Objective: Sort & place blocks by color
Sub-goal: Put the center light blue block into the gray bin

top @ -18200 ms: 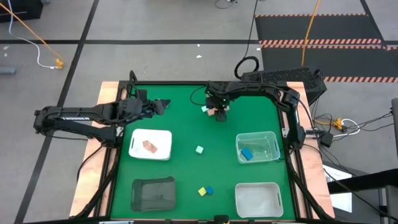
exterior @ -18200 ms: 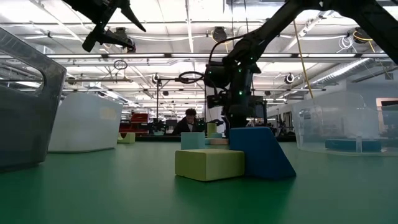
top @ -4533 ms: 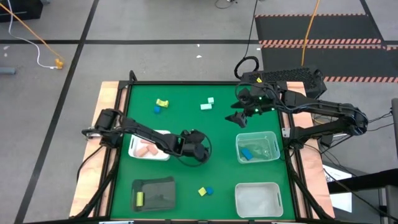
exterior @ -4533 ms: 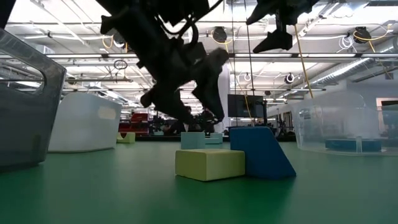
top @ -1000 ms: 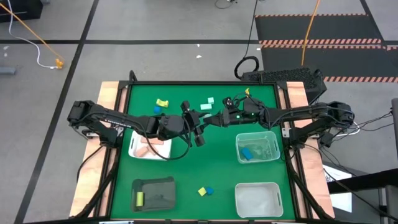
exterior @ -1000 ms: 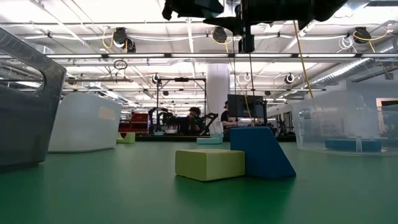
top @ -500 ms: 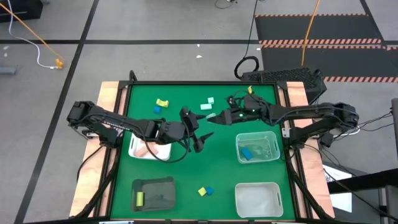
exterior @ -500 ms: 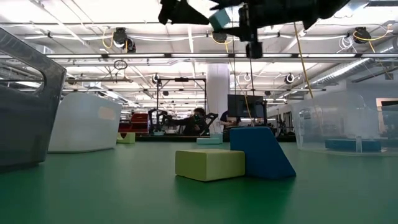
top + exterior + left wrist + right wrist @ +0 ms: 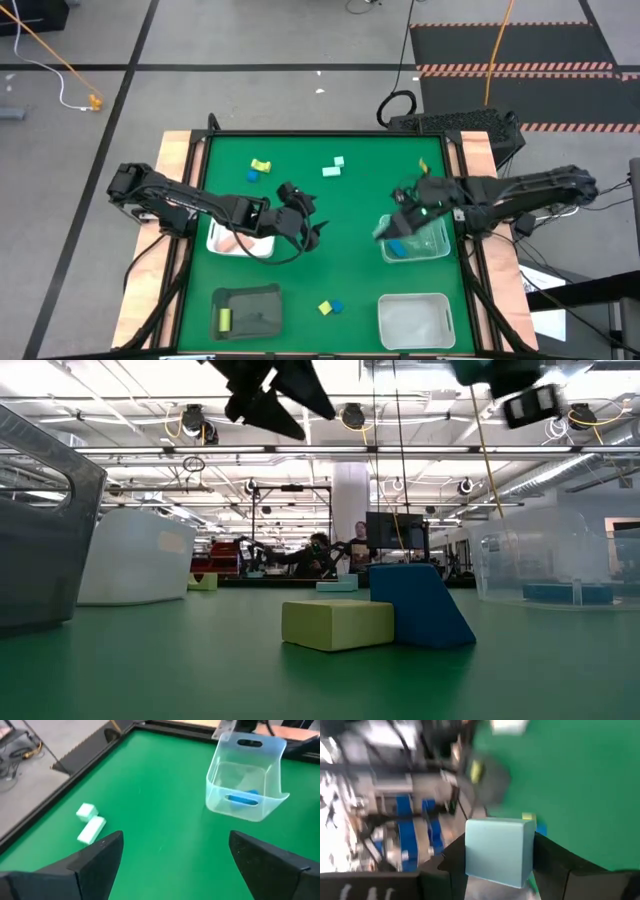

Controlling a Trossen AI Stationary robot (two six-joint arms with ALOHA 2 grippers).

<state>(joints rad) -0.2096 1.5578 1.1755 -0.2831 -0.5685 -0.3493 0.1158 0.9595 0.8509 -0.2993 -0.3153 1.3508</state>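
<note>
My right gripper [image 9: 384, 231] hovers at the near-left corner of the clear bin [image 9: 413, 237] and is shut on a pale mint cube [image 9: 495, 850]. My left gripper [image 9: 310, 215] is open and empty above the table's middle, right of the white tray [image 9: 214, 243]; its wrist view shows the spread fingers [image 9: 100, 855]. Pink blocks [image 9: 235, 240] lie in the white tray. A blue block [image 9: 398, 247] lies in the clear bin. One yellow block [image 9: 225, 320] sits in the dark tray. Loose on the mat: a yellow-and-blue pair [image 9: 258, 168], two mint blocks [image 9: 334, 167], and another yellow-and-blue pair [image 9: 330, 307]. My right gripper pinches the mint cube between its two fingers [image 9: 550, 865], which press on two opposite faces [image 9: 470, 852]. The cube is lifted clear of the table.
A white bin [image 9: 416, 320] stands at the near right and a dark tray [image 9: 247, 310] at the near left. In the low view the yellow block [image 9: 337, 623] and blue wedge [image 9: 420, 605] sit close to the camera. The green mat between the trays is open.
The two grippers were close together above the table's middle. My right gripper has carried the mint cube toward the table's right and near side, to the clear bin's corner. My left gripper, open, has drawn back a little toward the near-left.
</note>
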